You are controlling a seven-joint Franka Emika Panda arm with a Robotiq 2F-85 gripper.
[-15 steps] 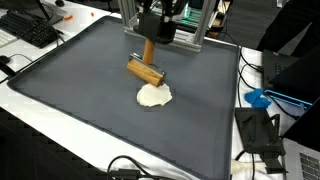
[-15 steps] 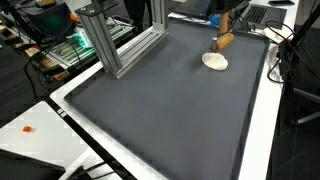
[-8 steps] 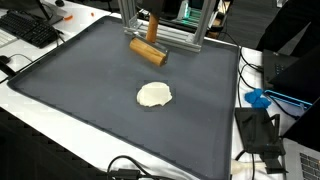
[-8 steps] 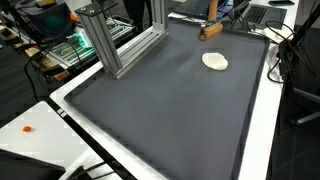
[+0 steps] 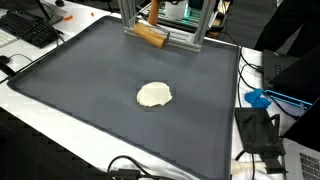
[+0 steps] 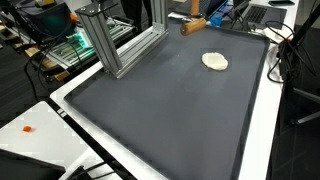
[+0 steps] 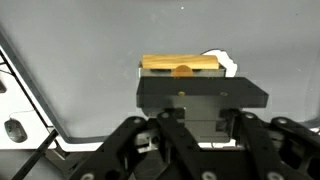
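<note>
Grey surface (image 5: 90,100) under everything. Metal frame (image 6: 103,42) just beside tool. Dough disc (image 5: 154,95) flat on surface, below tool and well apart from it. Wooden rolling pin (image 5: 150,34) off the surface, tool (image 7: 182,80) clamped on its handle.

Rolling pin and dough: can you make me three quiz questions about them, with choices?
1. Where is the dough? A on the grey mat; B on a plate; C in a bowl.
2. What colour is the rolling pin? A blue; B light brown; C green.
3. What is the gripper doing? A open, empty; B shut on the rolling pin; C pressing the dough.
Answers: 1 A, it lies flat on the mat in both exterior views. 2 B, every view shows wood colour. 3 B, the wrist view shows the pin clamped, above the mat.
</note>
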